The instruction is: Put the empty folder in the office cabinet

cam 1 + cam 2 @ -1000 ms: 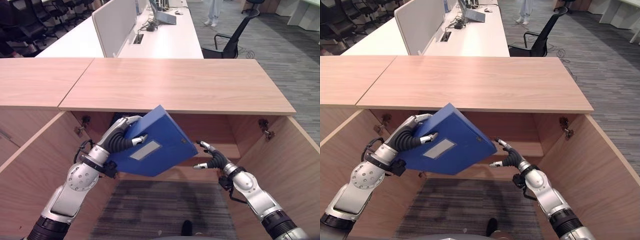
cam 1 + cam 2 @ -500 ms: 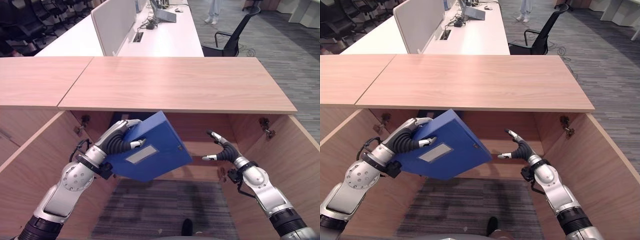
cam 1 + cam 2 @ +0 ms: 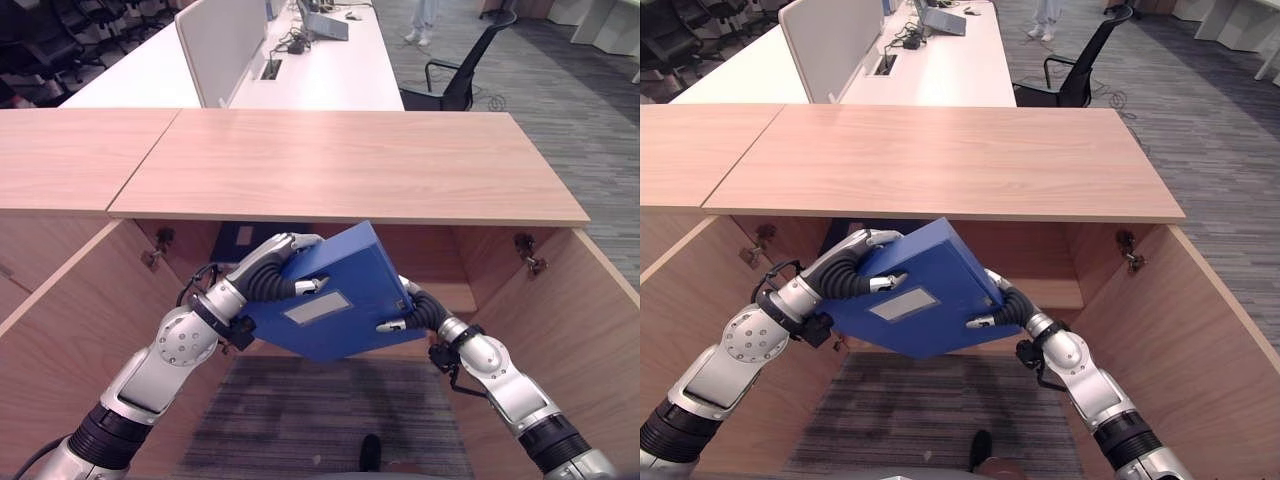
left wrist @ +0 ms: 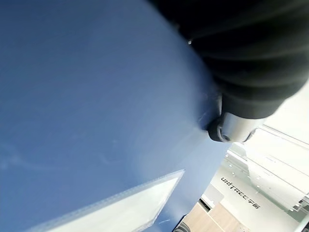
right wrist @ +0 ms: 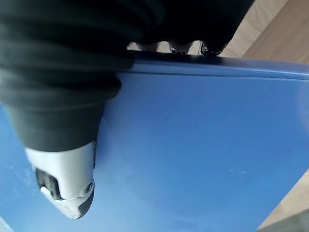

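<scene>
A blue folder (image 3: 345, 280) with a pale label pocket hangs tilted in front of the open wooden cabinet (image 3: 350, 165), just below its top. My left hand (image 3: 268, 280) is shut on the folder's left upper edge, thumb on the face. My right hand (image 3: 422, 310) is open around the right lower corner, thumb on the front, fingers behind. In the left wrist view the folder (image 4: 72, 96) lies under the thumb (image 4: 231, 125). In the right wrist view the thumb (image 5: 67, 179) is over the folder's face (image 5: 193, 145) and the fingers reach over its edge.
The cabinet's doors stand open at the left (image 3: 70, 320) and right (image 3: 590, 340). A shelf (image 3: 455, 297) shows inside at the right, and a dark item (image 3: 235, 240) inside at the left. Behind are a white desk (image 3: 320, 70), a black chair (image 3: 465, 80) and a person's legs (image 3: 425, 15).
My right hand has moved left from open air and reached the folder's right corner. The folder has shifted right toward the cabinet opening.
</scene>
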